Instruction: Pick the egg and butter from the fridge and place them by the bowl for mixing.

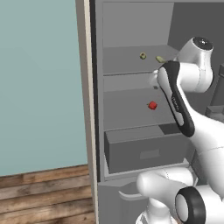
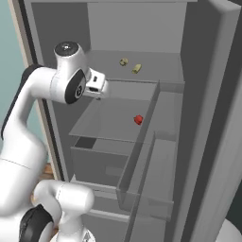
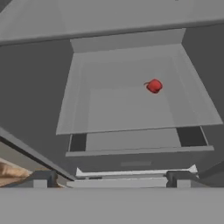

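Observation:
The fridge [image 1: 131, 26] [image 2: 132, 28] stands open before me, grey inside. On its upper shelf lie a small round tan thing [image 1: 142, 55] [image 2: 123, 61] and a small yellowish oblong thing [image 1: 160, 59] [image 2: 136, 68]. They are too small to tell whether they are the egg and the butter. My gripper [image 2: 101, 88] [image 3: 111, 181] hovers open and empty at the front edge of the shelves, left of those two things. The hand view looks down on the middle shelf [image 3: 131, 109]. The bowl is out of view.
A small red thing [image 1: 152, 105] [image 2: 138, 119] [image 3: 153, 85] sits on the middle shelf. Below it is a wide grey drawer [image 1: 144, 151] [image 2: 101, 165] [image 3: 135, 162]. The open door with its bins [image 2: 156, 165] stands at the right. A beige panel [image 1: 85, 87] borders the left, beside a teal wall.

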